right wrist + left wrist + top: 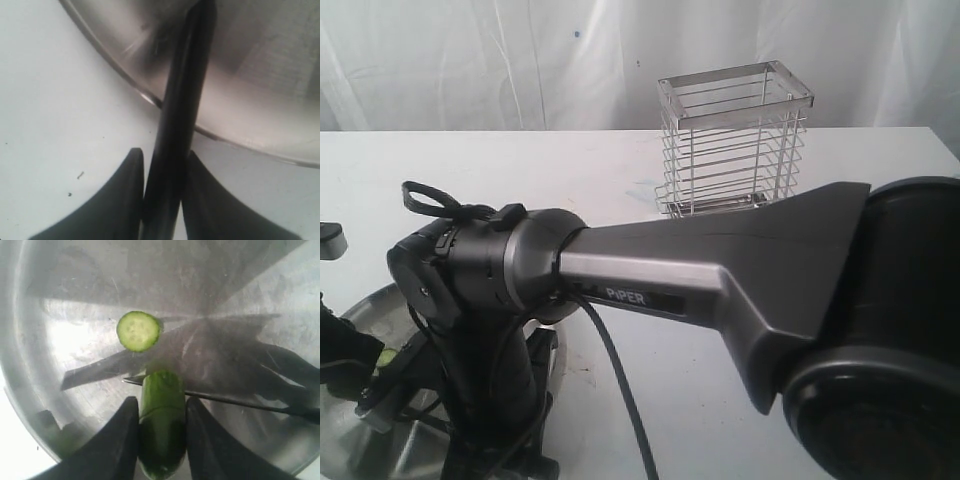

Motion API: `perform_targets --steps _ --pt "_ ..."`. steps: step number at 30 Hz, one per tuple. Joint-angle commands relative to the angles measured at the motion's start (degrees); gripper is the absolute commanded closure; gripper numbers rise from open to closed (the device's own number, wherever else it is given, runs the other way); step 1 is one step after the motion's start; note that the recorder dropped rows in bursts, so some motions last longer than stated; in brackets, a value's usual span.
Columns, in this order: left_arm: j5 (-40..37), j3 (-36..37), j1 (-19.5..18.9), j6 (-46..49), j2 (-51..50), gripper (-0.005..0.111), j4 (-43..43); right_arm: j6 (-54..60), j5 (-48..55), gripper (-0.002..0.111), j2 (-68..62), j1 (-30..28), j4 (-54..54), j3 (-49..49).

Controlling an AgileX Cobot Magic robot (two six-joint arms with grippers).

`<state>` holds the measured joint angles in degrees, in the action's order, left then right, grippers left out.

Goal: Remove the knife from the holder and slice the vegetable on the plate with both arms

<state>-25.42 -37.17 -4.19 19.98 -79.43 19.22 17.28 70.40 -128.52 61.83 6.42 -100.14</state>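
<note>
Crossing plate [260, 75] rim, knife [175, 130] clamped; blade at vegetable's [161, 410] end.

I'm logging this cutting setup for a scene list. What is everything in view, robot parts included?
plate: one, shiny steel, on the table, lower left of the exterior view
vegetable: one stub, dark green, over the plate
slice: one, pale green, flat on the plate
knife: one, black, blade crossing the stub's free end
holder: one, silver wire, table's far side
table: one, white
left pincer: black, shut on the vegetable
right pincer: black, shut on the knife handle
arm: grey-black, marked PiPER, across the exterior view
</note>
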Motion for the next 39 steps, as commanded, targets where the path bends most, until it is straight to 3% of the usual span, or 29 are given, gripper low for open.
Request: perform_targets --steps 1,16,18,27,33,39 --pt "-0.07 -0.18 0.26 -0.64 0.11 0.082 1.44 3.05 -0.44 0.108 -1.26 0.1 1.71 -0.96" --pt "-1.12 -0.18 0.26 -0.64 0.11 0.082 1.44 0.27 -0.44 0.108 1.18 -1.19 -4.26 -2.65" --pt "-1.12 -0.18 0.26 -0.64 0.11 0.082 1.44 -1.72 -0.44 0.108 2.04 -1.91 -8.8 -2.65" --pt "0.72 0.24 0.26 -0.73 4.88 0.087 1.3 -2.42 -0.44 0.108 5.97 -6.51 -10.28 -2.43" --pt "14.46 9.69 0.26 -0.73 6.36 0.098 5.05 -2.42 -0.44 0.108 6.71 -7.1 -11.01 -2.43" --pt "22.47 11.8 0.35 -0.73 7.99 0.099 7.69 -2.42 -0.44 0.108 6.71 -7.08 -11.32 -2.43"
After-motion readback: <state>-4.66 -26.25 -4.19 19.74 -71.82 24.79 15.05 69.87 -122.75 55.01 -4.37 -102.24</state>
